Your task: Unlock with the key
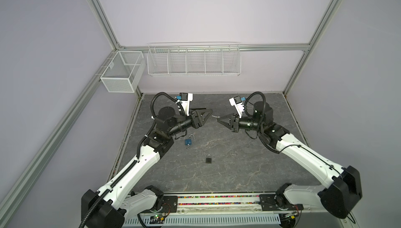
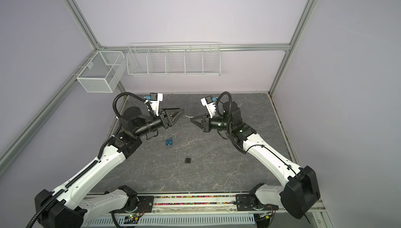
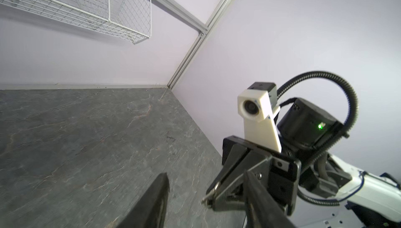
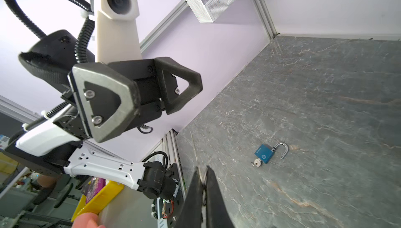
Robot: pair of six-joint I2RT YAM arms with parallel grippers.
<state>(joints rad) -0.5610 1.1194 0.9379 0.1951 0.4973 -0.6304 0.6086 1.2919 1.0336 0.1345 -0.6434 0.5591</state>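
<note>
table [image 1: 238, 162]: bears both padlocks; the closed padlock [image 1: 208, 158] lies near its middle.
open padlock [image 1: 188, 142]: on the table, behind and left of the closed padlock, near it but apart.
inserted key [image 4: 256, 163]: in the open padlock's base.
left gripper [image 1: 208, 110]: above the table, straight behind the closed padlock.
right gripper [image 1: 217, 119]: behind and slightly right of the closed padlock.
held key [image 1: 214, 116]: between the right gripper's fingertips.
wire rack [image 1: 193, 60]: on the back wall, well behind the closed padlock.
mesh basket [image 1: 121, 73]: well behind and left of it.
</note>
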